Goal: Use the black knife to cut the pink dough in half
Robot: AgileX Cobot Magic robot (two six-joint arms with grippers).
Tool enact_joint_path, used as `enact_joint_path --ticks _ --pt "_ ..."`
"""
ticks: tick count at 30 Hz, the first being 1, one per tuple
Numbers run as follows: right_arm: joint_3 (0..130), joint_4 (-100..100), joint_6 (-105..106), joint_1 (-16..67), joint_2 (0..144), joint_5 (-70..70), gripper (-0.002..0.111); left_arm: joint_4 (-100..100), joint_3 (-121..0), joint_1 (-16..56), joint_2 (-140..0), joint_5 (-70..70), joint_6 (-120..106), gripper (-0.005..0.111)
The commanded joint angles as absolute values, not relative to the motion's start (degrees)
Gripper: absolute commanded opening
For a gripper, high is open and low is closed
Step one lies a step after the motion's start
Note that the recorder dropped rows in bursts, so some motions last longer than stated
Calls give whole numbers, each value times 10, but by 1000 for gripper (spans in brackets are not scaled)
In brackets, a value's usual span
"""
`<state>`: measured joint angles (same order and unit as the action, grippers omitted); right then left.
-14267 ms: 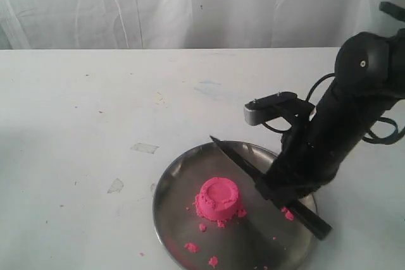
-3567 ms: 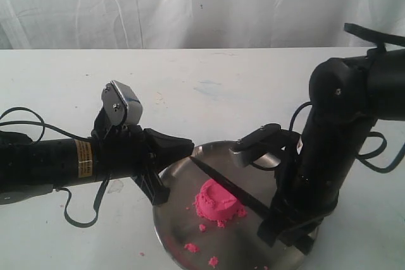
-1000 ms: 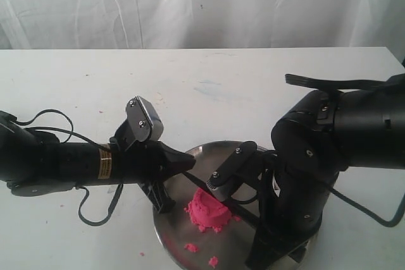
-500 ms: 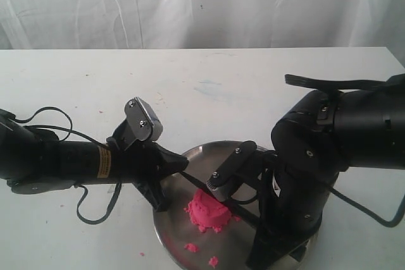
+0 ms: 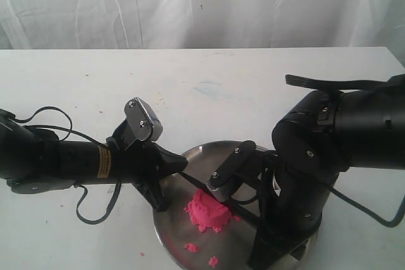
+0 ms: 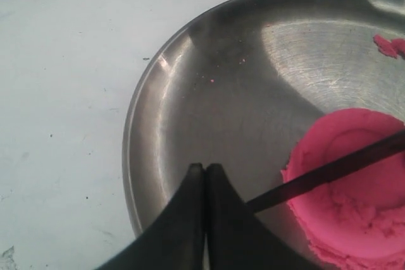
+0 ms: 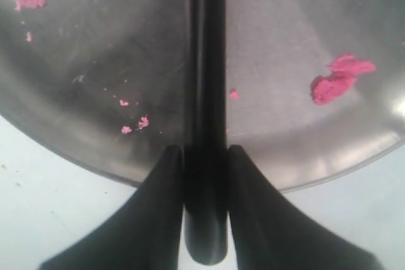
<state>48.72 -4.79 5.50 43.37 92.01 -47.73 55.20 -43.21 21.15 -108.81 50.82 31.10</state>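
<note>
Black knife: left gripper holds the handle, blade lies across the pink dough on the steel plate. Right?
No: the right gripper holds the handle of the black knife, as the right wrist view shows. The blade does lie across the pink dough on the steel plate.

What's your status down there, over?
Right tool shut on black knife. Left tool shut beside its tip. Knife lies across pink dough. Nothing blocking.

Robot lab setup: stained white table point(image 5: 190, 80), white curtain point(image 5: 190, 4) backdrop.
</note>
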Motion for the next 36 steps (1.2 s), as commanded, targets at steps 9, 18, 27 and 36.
enact_joint_path --ticks 9,18,27,36 --pt "485 -49 63 434 951 -462 0 566 -430 213 -1087 470 315 0" --pt "485 -49 63 434 951 -462 0 566 -430 213 -1099 466 330 0" --pt "485 -49 63 434 951 -462 0 566 -430 213 -1131 475 330 0" --pt "485 -49 63 434 951 -462 0 566 -430 213 -1131 496 325 0"
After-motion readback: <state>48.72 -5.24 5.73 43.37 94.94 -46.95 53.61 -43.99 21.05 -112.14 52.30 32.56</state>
